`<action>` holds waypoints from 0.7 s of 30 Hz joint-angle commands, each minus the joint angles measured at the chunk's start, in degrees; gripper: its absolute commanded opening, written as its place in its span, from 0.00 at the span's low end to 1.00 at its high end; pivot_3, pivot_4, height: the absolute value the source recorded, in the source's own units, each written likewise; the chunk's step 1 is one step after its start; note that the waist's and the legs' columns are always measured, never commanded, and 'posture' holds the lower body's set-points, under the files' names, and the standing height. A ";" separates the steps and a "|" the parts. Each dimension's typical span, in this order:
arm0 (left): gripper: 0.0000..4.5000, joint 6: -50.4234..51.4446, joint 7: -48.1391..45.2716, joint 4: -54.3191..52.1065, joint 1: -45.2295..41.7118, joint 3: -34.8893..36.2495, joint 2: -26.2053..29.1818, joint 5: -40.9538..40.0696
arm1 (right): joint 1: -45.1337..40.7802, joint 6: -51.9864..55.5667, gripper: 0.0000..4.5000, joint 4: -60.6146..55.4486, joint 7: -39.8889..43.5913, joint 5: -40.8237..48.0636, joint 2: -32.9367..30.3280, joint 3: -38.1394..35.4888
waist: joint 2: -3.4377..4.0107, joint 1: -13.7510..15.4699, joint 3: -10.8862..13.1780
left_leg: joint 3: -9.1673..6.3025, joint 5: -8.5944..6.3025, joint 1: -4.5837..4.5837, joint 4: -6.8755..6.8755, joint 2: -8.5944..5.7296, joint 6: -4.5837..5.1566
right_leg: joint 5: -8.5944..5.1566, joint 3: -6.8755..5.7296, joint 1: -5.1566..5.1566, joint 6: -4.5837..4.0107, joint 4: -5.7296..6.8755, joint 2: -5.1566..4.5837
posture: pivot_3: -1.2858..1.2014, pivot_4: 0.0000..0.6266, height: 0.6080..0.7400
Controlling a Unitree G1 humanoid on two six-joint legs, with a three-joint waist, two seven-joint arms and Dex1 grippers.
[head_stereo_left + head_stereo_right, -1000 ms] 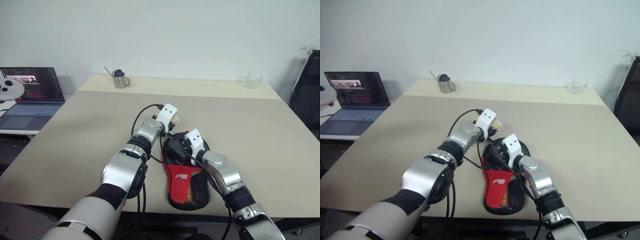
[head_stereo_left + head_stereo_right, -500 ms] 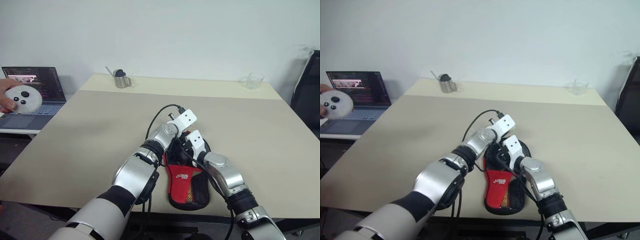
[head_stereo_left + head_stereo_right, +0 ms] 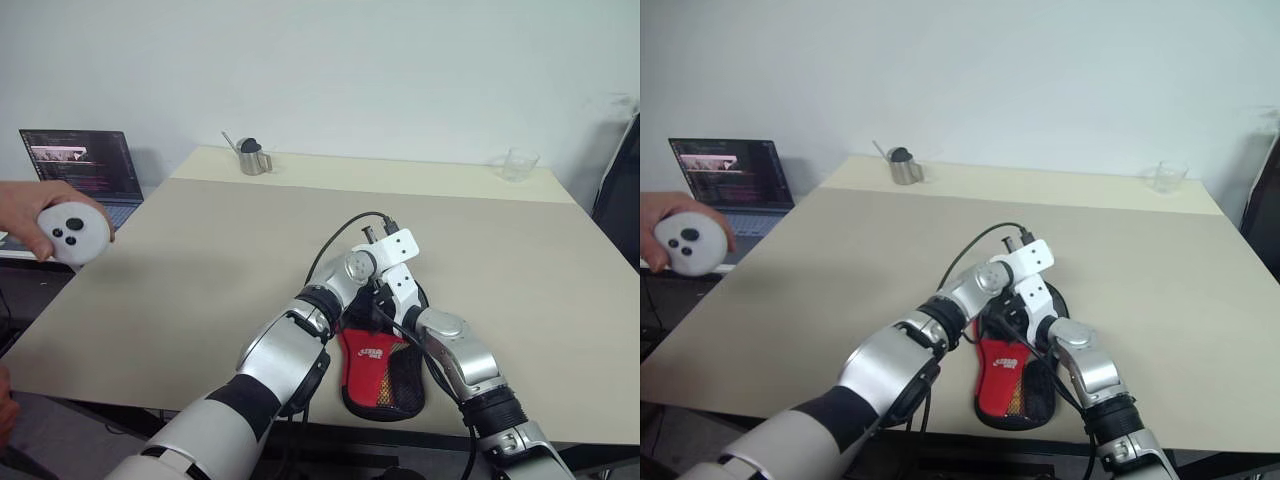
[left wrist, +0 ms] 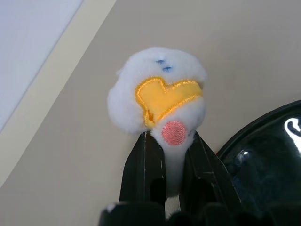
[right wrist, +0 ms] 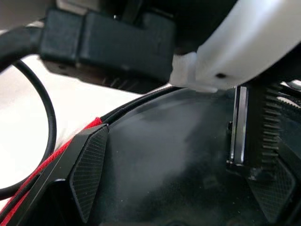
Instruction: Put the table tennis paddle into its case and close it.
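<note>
The black-and-red case [image 3: 372, 357] lies near the table's front edge, its round black end farther from me. Both hands crowd over that round end. My left gripper [image 4: 170, 141] is shut on the case's white plush charm [image 4: 157, 89], which has a yellow beak and a pink cheek, just past the glossy black edge of the case [image 4: 263, 160]. My right gripper [image 5: 176, 127] stands wide open over the case's black face, one finger [image 5: 89, 174] by the red trim and the other [image 5: 256, 136] on the far side. The paddle is hidden.
A person's hand holds a white controller [image 3: 70, 228] off the table's left edge. A laptop [image 3: 85, 170] sits behind it. A metal cup [image 3: 252, 158] and a clear glass [image 3: 517, 165] stand at the table's [image 3: 200, 260] far edge. A black chair [image 3: 620, 190] is at the right.
My left hand has swung right over the case's round end and rolled, charm still in its fingers. The view has shifted, and the person's hand with the controller has come in at the left.
</note>
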 commanded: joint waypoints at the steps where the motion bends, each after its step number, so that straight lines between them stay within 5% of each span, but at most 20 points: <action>1: 0.02 -4.77 0.10 -2.35 -1.37 -1.64 -6.32 0.77 | 1.98 3.15 1.00 1.64 0.38 -0.40 0.58 2.15 | 0.00 0.17 0.00 | 0.01 0.00 0.00 0.00 -0.01 0.00 | 0.00 0.00 0.01 0.00 0.00 -0.01 | 0.52 0.24 1.00; 21: 0.01 -11.02 -0.69 -2.59 0.68 -6.88 -9.77 5.27 | 2.48 4.36 1.00 0.33 -0.44 -0.30 1.47 2.15 | 0.01 0.34 -0.18 | 0.01 -0.01 -0.01 -0.01 -0.02 0.01 | -0.01 -0.05 0.07 0.02 -0.12 -0.03 | 0.52 0.24 1.00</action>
